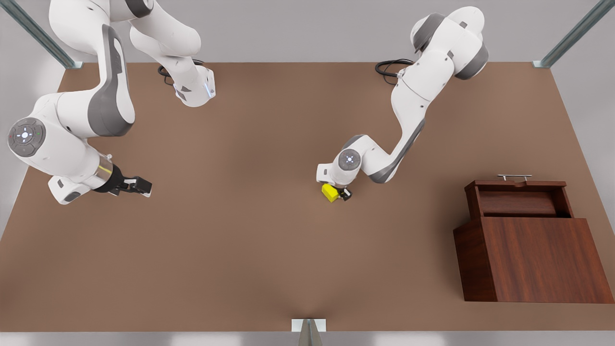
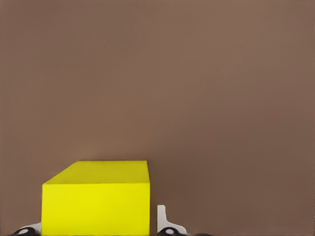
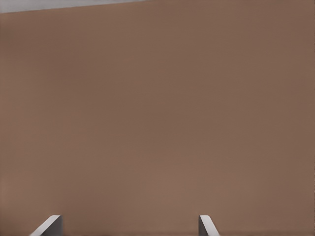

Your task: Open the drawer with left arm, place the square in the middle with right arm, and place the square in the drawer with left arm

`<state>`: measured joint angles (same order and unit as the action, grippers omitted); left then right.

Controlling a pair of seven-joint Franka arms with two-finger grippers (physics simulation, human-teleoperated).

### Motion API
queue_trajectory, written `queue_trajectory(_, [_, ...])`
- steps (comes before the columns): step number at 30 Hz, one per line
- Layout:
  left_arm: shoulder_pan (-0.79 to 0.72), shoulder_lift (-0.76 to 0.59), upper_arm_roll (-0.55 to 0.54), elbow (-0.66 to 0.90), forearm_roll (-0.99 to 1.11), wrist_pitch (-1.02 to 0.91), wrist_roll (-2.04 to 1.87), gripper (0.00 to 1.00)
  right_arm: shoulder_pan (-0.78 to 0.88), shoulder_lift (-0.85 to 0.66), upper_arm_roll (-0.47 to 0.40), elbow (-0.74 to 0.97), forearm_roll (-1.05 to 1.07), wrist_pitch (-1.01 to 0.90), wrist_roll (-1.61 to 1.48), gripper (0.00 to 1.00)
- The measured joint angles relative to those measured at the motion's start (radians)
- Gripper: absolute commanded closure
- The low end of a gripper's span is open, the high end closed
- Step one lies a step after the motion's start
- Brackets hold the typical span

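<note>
The square (image 1: 329, 192) is a small yellow cube resting on the brown table near its middle. My left gripper (image 1: 340, 193) points down over it from the arm at the front view's right. In the left wrist view the square (image 2: 96, 196) sits between the fingers (image 2: 162, 221), with a thin gap on one side, so the gripper is open around it. The drawer (image 1: 519, 202) is pulled out of the wooden cabinet (image 1: 538, 259) at the front view's right, its silver handle (image 1: 514, 177) on the far side. My right gripper (image 1: 139, 185) waits open over the table at the front view's left, holding nothing.
Both arm bases with black cable loops (image 1: 391, 67) stand along the table's far edge. Metal frame posts (image 1: 307, 331) rise at the table's corners and at the middle of its near edge. Bare brown tabletop (image 3: 157, 123) lies under the right gripper.
</note>
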<state>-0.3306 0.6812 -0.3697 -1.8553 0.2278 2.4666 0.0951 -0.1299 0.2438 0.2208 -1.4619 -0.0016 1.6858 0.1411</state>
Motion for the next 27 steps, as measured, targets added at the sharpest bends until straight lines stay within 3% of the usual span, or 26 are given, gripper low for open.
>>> queue_trajectory(3, [0.001, 0.000, 0.000, 0.000, 0.039, 0.001, -0.013, 0.32, -0.001, -0.001, 0.000, 0.000, 0.000, 0.000, 0.000, 0.00])
queue_trajectory(7, [0.000, 0.007, 0.007, 0.001, 0.463, 0.001, -0.041, 0.28, -0.002, -0.001, 0.000, 0.003, 0.000, -0.001, -0.002, 0.00])
queue_trajectory(12, [0.006, 0.003, 0.006, 0.001, 0.047, 0.000, 0.004, 0.27, -0.002, -0.001, 0.000, 0.002, 0.000, -0.002, -0.002, 0.00])
queue_trajectory(25, [0.022, -0.020, 0.006, 0.008, 0.004, -0.001, -0.004, 0.27, -0.002, -0.001, 0.000, 0.000, 0.000, -0.002, -0.003, 0.00])
queue_trajectory(27, [0.022, -0.074, 0.028, 0.008, 0.003, -0.028, -0.037, 0.27, -0.002, -0.001, 0.000, 0.001, 0.000, -0.002, -0.003, 0.00])
